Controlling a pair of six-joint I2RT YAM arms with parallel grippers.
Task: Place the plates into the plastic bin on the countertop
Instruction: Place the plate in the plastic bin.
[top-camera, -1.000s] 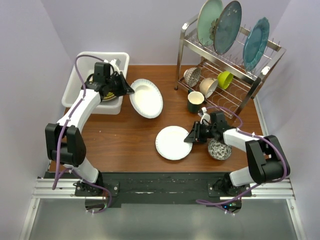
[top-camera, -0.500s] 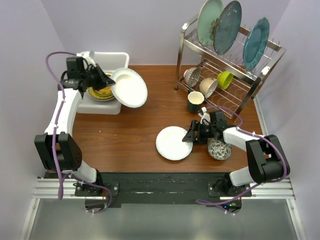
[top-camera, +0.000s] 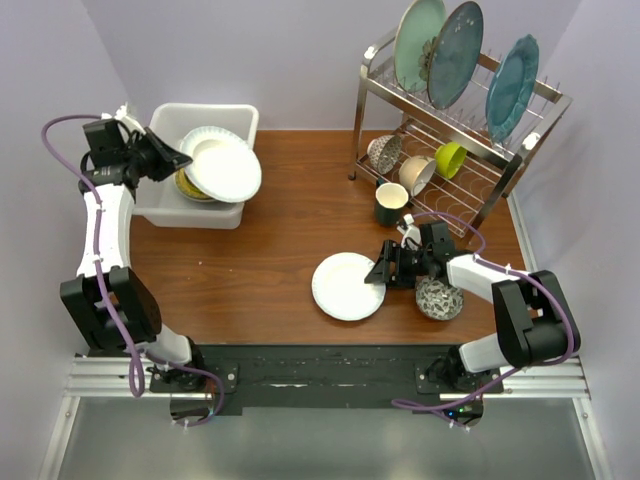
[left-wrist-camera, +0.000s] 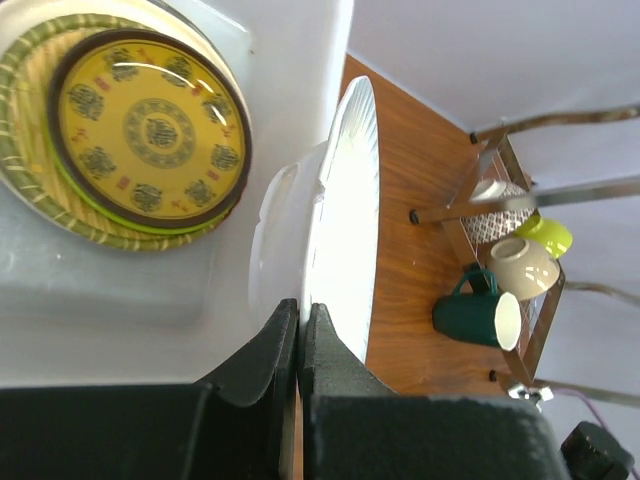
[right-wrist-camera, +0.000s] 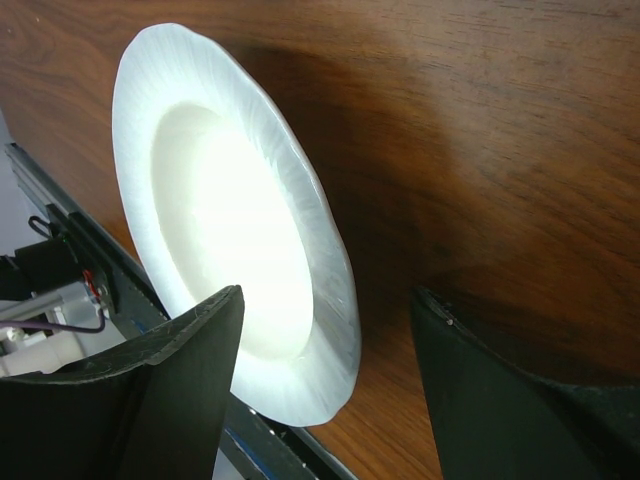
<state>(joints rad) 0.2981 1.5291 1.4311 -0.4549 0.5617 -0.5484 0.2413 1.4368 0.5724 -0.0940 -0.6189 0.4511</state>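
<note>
Tabletop (top-camera: 260, 250), reddish-brown wood grain, carries everything. Wire rack (top-camera: 480, 135) stands at far R corner w/ 3 teal plates (top-camera: 455, 55) upright on top tier. Small bowls (top-camera: 385, 152) and a lime bowl (top-camera: 450, 158) sit on lower tier.

Plastic bin (top-camera: 190, 214), white, sits at far L corner. Inside, per L wrist view, a yellow patterned plate (left-wrist-camera: 150, 125) lies on a woven plate (left-wrist-camera: 25, 190), w/ a lime-green edge showing betw. them.

White plate (top-camera: 225, 165) hangs tilted over bin's R half, its rim overlapping bin's R wall in top view. Left claw (left-wrist-camera: 299, 312) is pinched tight on its near rim, arm reaching in from bin's L side.

2nd white plate (top-camera: 345, 287) lies flat on tabletop, front centre-R. Right claw (right-wrist-camera: 328, 295) sits low at that plate's R edge, jaws spread wide, rim betw. the 2 fingers. Contact w/ either finger can't be told.

Dark green mug (top-camera: 390, 204) stands betw. rack and 2nd white plate. Patterned bowl (top-camera: 438, 298) sits just R of right claw, beside the forearm.
</note>
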